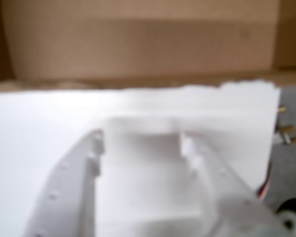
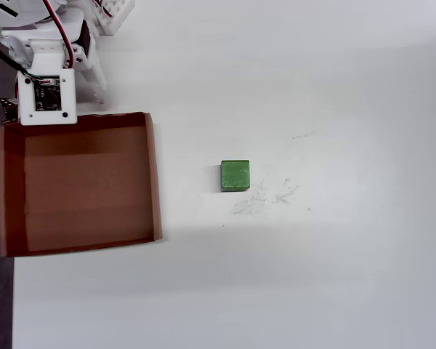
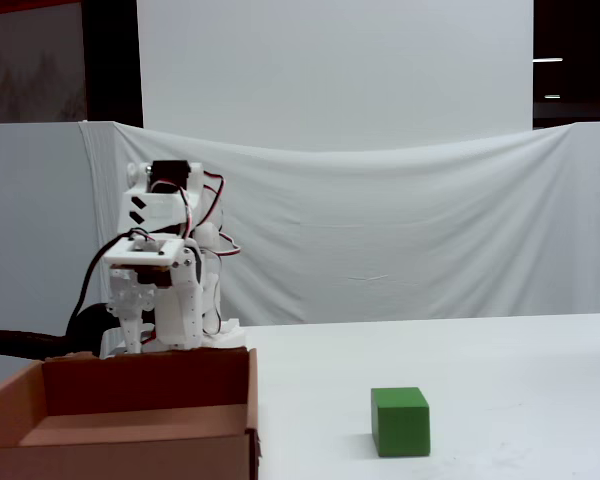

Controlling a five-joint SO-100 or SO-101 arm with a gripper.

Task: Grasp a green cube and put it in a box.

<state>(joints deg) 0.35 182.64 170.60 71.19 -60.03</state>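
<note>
The jaws stand apart and empty in the wrist view, where the gripper (image 1: pixel 142 143) fills the lower frame, blurred, over white table with the box wall beyond. From the fixed view, nearest the camera sits the box (image 3: pixel 150 440) at lower left, and the cube (image 3: pixel 400 421) rests alone on the table (image 3: pixel 540 400) to its right, well apart from it. Farther back the arm (image 3: pixel 160 290) stands folded behind the box's far wall, its gripper pointing down. The overhead view puts the cube (image 2: pixel 235 175) on bare table right of the box (image 2: pixel 154 174), and the gripper (image 2: pixel 98 83) at the upper left beside the box's top edge. The step in hand looks to be the reach, not yet begun. To do it well, the arm likely needs to swing clear of the box wall first, then come down over the cube from above with the fingers straddling two flat opposite faces, squared to its sides so it does not twist on closing. The cube is small and matte, so a centred, fairly low grip should hold.
</note>
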